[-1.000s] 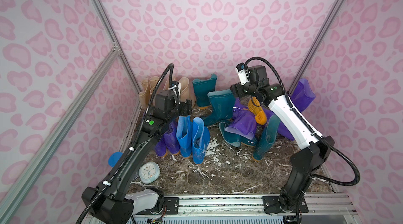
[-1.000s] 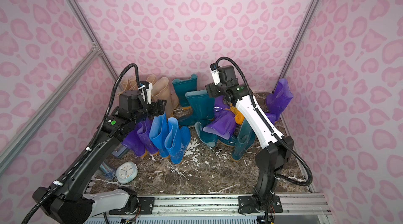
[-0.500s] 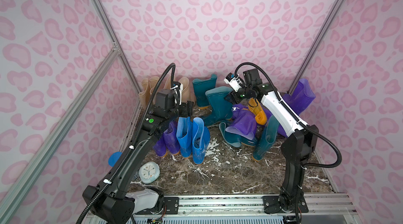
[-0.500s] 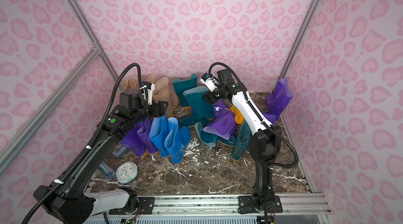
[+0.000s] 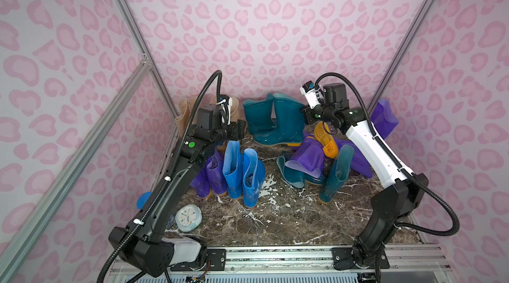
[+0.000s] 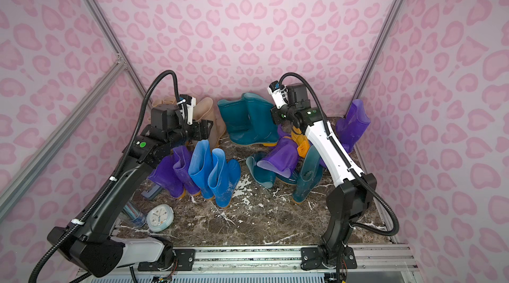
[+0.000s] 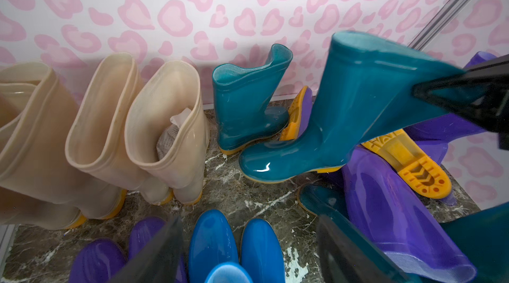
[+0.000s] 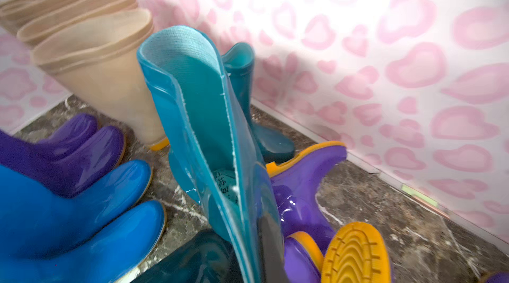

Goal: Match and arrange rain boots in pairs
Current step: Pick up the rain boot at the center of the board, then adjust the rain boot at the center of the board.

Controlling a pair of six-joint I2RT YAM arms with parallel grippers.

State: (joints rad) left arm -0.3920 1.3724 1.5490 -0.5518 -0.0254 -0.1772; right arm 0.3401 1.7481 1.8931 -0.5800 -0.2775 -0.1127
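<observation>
Right gripper pinched tight on the shaft rim of a dark teal boot. Boot sits far centre, leaning, just right of a second teal boot upright at the far wall. Left gripper spread wide, empty, over the blue boots, left of centre.

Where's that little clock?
In both top views the clock lies front left on the floor, beside the left arm, before the purple boots.
</observation>
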